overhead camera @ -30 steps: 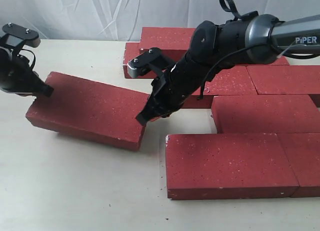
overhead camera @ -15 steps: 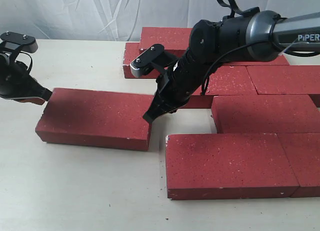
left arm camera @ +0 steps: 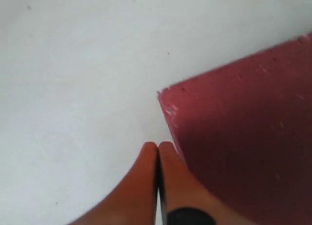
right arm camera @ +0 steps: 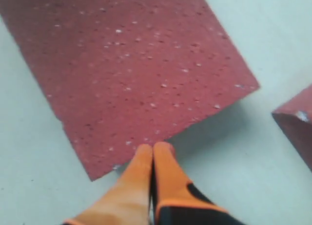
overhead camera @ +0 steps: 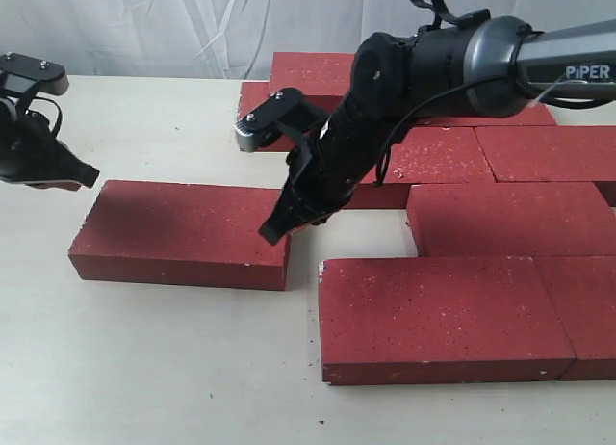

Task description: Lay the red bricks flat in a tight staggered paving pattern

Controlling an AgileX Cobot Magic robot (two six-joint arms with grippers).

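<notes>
The loose red brick (overhead camera: 183, 231) is lying flat on the pale table (overhead camera: 144, 368), to the left of the laid bricks and roughly parallel to them. A narrow strip of bare table is showing between its right end and the nearest front-row brick (overhead camera: 443, 315), which is sitting tight against a 2nd brick (overhead camera: 587, 310) at the frame edge. Behind these, a middle-row brick (overhead camera: 510, 219) is lying offset from the front joint, and more bricks are filling the rows further back.

The left gripper (overhead camera: 85, 175) is hovering just off the loose brick's far left corner. In the left wrist view its orange fingers (left arm camera: 146, 171) are pressed together with nothing between them, beside the chipped corner of the brick (left arm camera: 243, 137) and not visibly touching it.

The right gripper (overhead camera: 274, 231) is reaching across from the right, pointing down at the loose brick's far right corner. In the right wrist view its 2 fingers (right arm camera: 139, 171) are likewise closed on each other and empty, with their tips at the short edge of the brick (right arm camera: 131, 64). Whether they are touching it cannot be told. A corner of a neighbouring brick (right arm camera: 297, 130) is showing nearby.
</notes>
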